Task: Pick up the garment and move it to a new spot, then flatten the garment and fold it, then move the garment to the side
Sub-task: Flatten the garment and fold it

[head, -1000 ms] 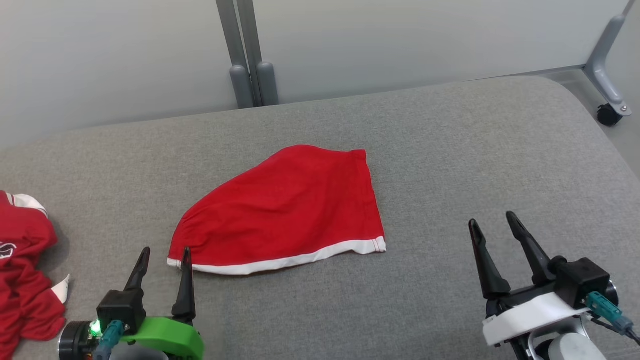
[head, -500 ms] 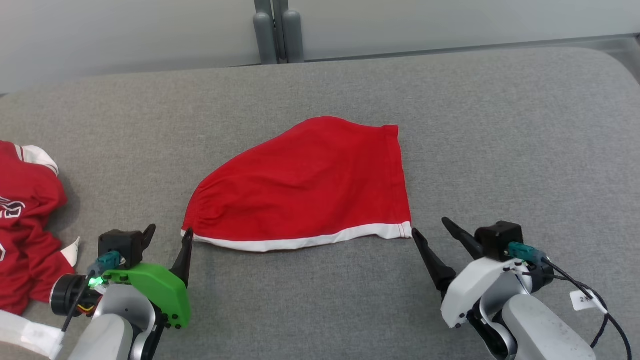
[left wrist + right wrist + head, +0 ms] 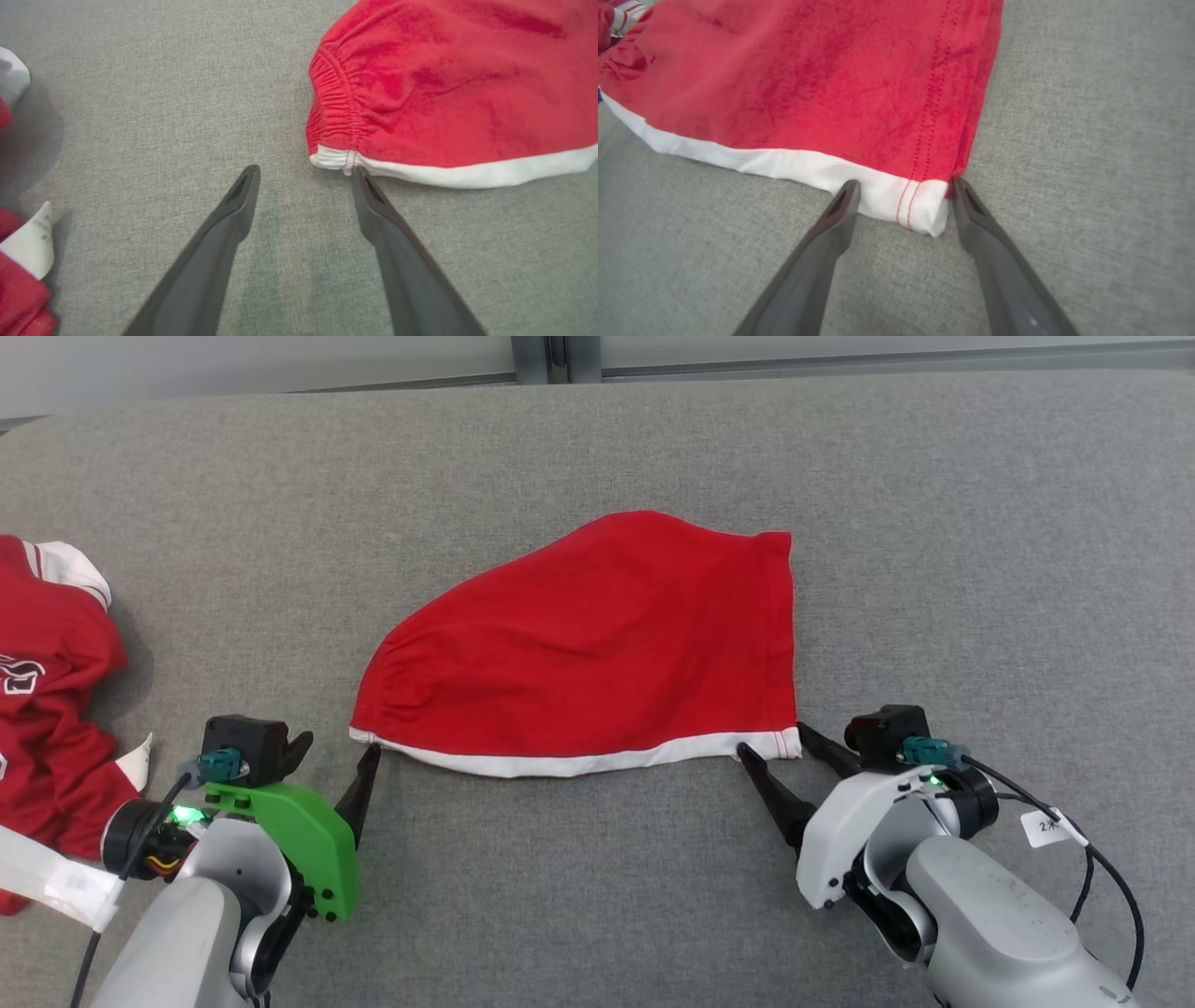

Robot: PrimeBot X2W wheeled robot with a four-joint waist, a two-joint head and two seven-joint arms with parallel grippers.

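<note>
Fold step, likely. Your left gripper [image 3: 338, 749] and right gripper [image 3: 773, 739] stood, jaws spread, at the hem corners of the garment [image 3: 597, 644]. Next you needed both corners pinched.

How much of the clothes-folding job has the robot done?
Done: the red garment lies spread fairly flat on the grey cushion. In hand: both open grippers are at its white-edged near corners, the right gripper straddling one, the left gripper just beside the other. To do: grip, fold, move it aside.
</note>
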